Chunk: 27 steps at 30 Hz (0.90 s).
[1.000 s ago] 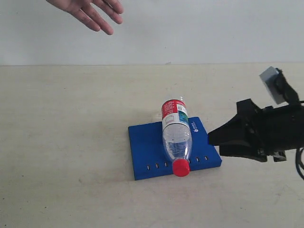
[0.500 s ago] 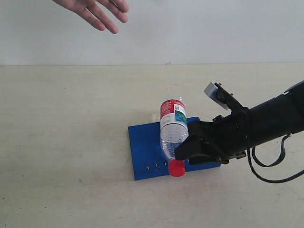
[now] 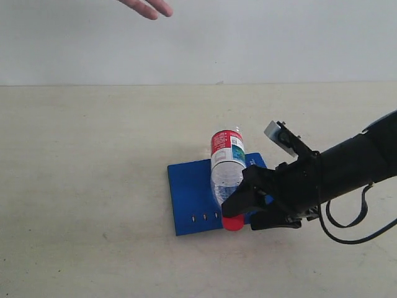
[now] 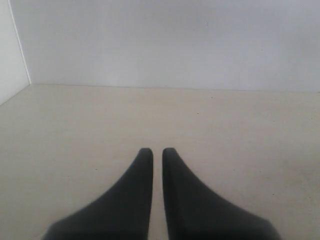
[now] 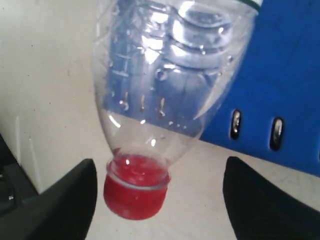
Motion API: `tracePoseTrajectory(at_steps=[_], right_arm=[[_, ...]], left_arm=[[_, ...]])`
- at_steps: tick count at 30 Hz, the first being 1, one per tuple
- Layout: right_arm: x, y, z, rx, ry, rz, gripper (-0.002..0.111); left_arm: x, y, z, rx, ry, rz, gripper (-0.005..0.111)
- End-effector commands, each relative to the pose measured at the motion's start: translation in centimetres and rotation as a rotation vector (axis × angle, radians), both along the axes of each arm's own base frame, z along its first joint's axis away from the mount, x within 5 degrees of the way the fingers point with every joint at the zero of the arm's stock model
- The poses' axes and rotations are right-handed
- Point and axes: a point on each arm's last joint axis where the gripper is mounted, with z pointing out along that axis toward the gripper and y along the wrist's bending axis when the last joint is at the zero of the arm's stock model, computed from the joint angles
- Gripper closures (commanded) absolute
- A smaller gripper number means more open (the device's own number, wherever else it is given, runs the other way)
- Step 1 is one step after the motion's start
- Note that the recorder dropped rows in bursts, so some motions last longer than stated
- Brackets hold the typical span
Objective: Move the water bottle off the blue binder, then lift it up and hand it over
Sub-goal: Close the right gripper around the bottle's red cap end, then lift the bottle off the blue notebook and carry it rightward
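The wide-open, empty right hand (image 5: pixel 160 167) should pinch the light, slippery-looking bottle (image 5: pixel 167 85) just above its red cap (image 5: pixel 134 197).

My right gripper (image 3: pixel 239 217) covers the water bottle (image 3: pixel 227 166) neck (a blue binder (image 3: pixel 189 189) corner too); the hand (image 3: pixel 150 7) is cropped.

A pale beige tabletop (image 3: pixel 93 186), faintly scuffed and speckled, runs back to a plain white wall (image 3: pixel 279 43). Soft, even light lies across both, with no hard glare.
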Motion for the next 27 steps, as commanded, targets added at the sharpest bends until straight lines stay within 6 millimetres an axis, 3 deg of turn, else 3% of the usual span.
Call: tracePoseTrajectory(at_steps=[1,8,15,17,18,20,27], right_arm=[[0.3,0.3,-0.4,0.041,0.026,-0.039,0.043],[0.6,1.0,-0.7,0.167,0.063,-0.080,0.043],[0.7,1.0,-1.8,0.163,0.088,-0.085,0.044],[0.7,1.1,-1.8,0.169,0.095,-0.086,0.047],[0.6,1.1,-1.7,0.183,0.100,-0.078,0.058],[0.5,1.2,-1.6,0.197,0.105,-0.072,0.067],[0.4,1.3,-1.4,0.224,0.102,-0.050,0.069]], left_arm=[[0.0,0.0,-0.1,0.001,-0.004,0.001,0.100],[0.0,0.0,-0.1,0.001,-0.004,0.001,0.100],[0.0,0.0,-0.1,0.001,-0.004,0.001,0.100],[0.0,0.0,-0.1,0.001,-0.004,0.001,0.100],[0.0,0.0,-0.1,0.001,-0.004,0.001,0.100],[0.0,0.0,-0.1,0.001,-0.004,0.001,0.100],[0.0,0.0,-0.1,0.001,-0.004,0.001,0.100]])
